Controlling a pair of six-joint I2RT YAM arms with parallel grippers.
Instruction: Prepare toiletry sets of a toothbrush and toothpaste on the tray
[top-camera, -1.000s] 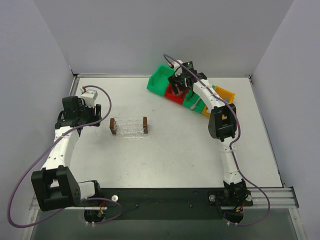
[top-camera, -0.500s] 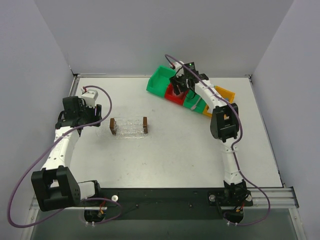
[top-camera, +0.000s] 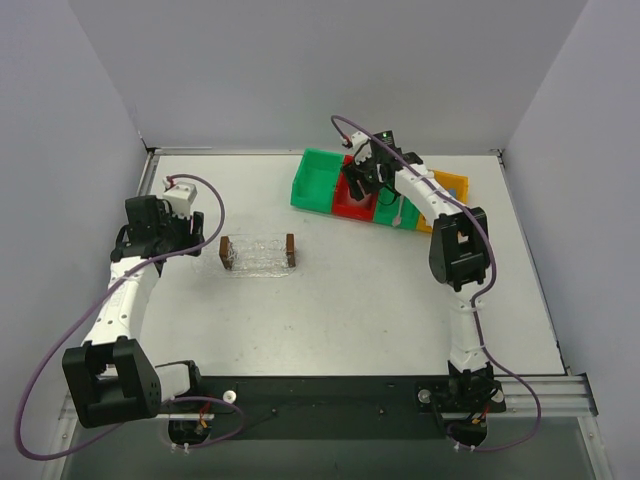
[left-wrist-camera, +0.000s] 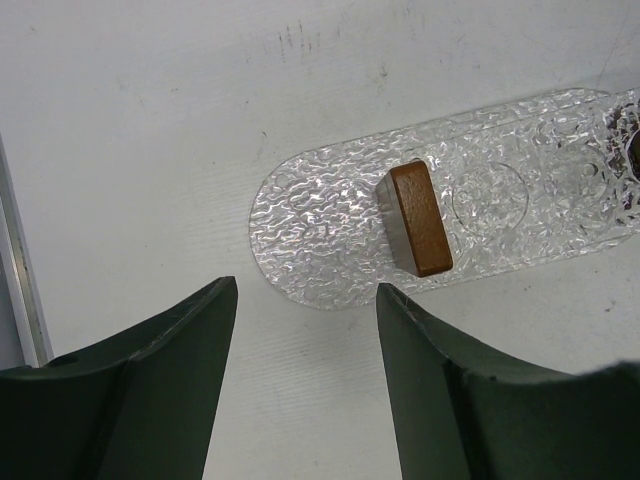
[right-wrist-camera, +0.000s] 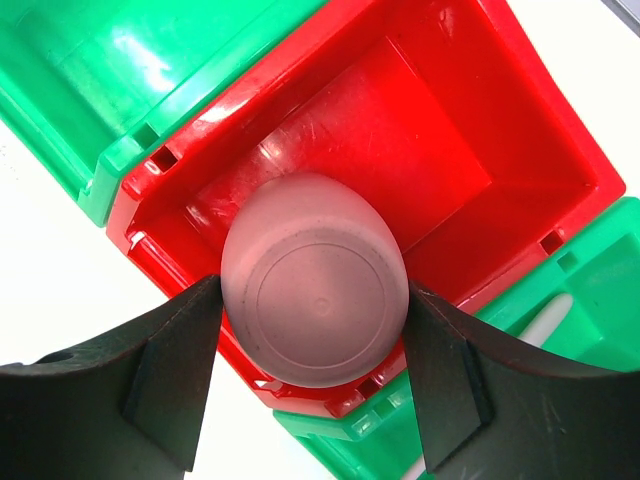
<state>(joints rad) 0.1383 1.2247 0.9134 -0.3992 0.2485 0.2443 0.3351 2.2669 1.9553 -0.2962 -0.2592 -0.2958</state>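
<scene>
Left jaws hang spread apart over the worktop (top-camera: 330, 300), just beside the clear tray (left-wrist-camera: 300, 230) and its brown end block (left-wrist-camera: 420, 220). Right jaws clasp a pink cup (right-wrist-camera: 315, 290) over the red bin (right-wrist-camera: 420, 140); the pale toothbrush (right-wrist-camera: 545, 325) lies in the neighbouring green bin (right-wrist-camera: 590, 260).

The white table (top-camera: 340, 310) carries the clear tray (top-camera: 258, 255) left of centre — a row of coloured bins (top-camera: 318, 182) farther back.
</scene>
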